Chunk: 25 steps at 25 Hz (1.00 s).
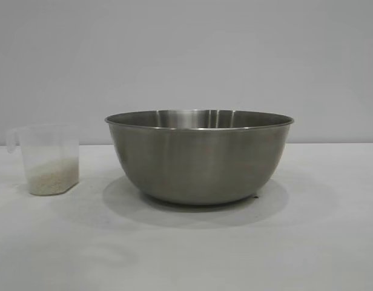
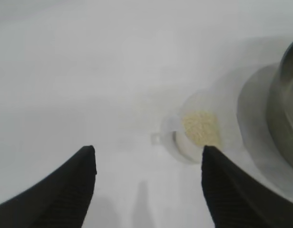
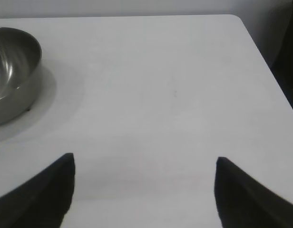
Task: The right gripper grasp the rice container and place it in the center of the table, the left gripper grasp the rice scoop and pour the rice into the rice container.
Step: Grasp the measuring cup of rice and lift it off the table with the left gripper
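We see a plain white table (image 1: 186,254) running back to a bare grey wall (image 1: 186,54), with only two things standing on it.

The big steel bowl (image 1: 198,157) sits upright about midway across the table in the outside view, its rolled rim level and a soft shadow spread around its base. From this low angle we cannot see what lies in its bottom. Near its left side, apart from it with a strip of bare table between, stands the small frosted plastic cup (image 1: 48,159), also upright, its loop handle at the rim turned away from the bowl. A pale layer of rice (image 1: 51,177) fills nearly the lower half of the cup.

Neither arm shows in the outside view. The left gripper (image 2: 149,164) hangs above the table with its two black fingers (image 2: 70,190) spread wide and nothing between them (the cup lies beyond the fingertips, untouched). From that wrist camera we look down into the cup and see the rice heaped to one side, with the bowl's rim just past it.

The right gripper (image 3: 144,171) is likewise held open over bare table, holding nothing, with the bowl well off to one side and the table's rounded corner ahead.
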Motion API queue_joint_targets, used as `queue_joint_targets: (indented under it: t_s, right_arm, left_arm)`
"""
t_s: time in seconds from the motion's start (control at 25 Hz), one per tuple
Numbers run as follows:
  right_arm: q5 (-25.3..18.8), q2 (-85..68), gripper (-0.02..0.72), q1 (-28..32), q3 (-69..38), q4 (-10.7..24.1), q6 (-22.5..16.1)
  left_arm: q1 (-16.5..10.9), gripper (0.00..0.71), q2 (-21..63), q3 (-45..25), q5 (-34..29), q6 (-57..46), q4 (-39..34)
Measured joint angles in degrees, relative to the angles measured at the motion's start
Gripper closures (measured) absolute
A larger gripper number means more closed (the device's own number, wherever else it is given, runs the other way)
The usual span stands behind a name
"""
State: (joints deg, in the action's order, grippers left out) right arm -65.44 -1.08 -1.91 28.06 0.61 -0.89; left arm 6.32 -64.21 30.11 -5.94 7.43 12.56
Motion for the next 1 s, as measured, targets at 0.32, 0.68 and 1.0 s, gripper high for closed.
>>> queue_joint_targets:
  t_s: [0.32, 0.68, 1.0]
  right_arm:
    - [0.0, 0.0, 0.183, 0.0, 0.0, 0.0, 0.0]
    - [0.0, 0.0, 0.183, 0.0, 0.0, 0.0, 0.0]
    - [0.0, 0.0, 0.183, 0.0, 0.0, 0.0, 0.0]
  left_arm:
    - [1.1, 0.266, 0.3, -11.1, 18.2, -1.2, 2.8]
    - [9.1, 0.319, -0.7, -24.8, 43.1, -1.3, -0.1]
    - [9.2, 0.488, -10.3, -29.7, 62.4, -3.5, -5.5]
